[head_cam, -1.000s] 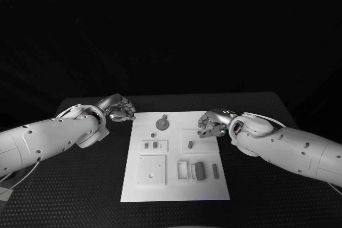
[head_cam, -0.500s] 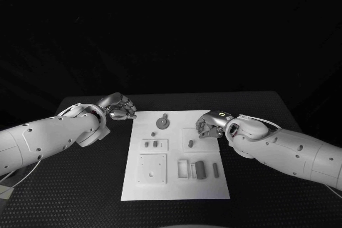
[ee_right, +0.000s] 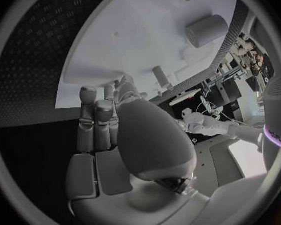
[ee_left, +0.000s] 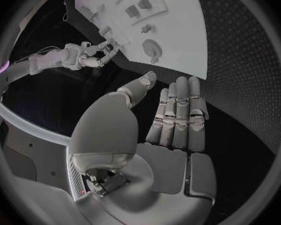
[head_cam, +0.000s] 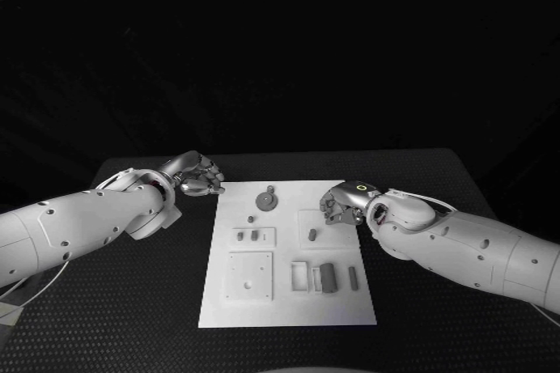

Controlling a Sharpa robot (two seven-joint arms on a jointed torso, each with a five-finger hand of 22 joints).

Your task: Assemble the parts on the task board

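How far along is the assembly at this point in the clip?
Nothing clearly looks assembled: grey parts, such as the round piece and the small cylinder, lie separately on the task board. Nothing is in hand: the right hand hangs over the board's right edge, fingers curled, holding nothing visible; the left hand waits off the board's far left corner, empty. Essentially all the assembly remains.

Two bulky white arms with smooth rounded shells, dotted with small dark screw holes. Silver segmented left hand (head_cam: pixel 198 177) and right hand (head_cam: pixel 343 205), metallic grey palms. Small glowing ring light (head_cam: pixel 362 187) at the right wrist. Thin pale cable (head_cam: pixel 35 288) under the left arm.
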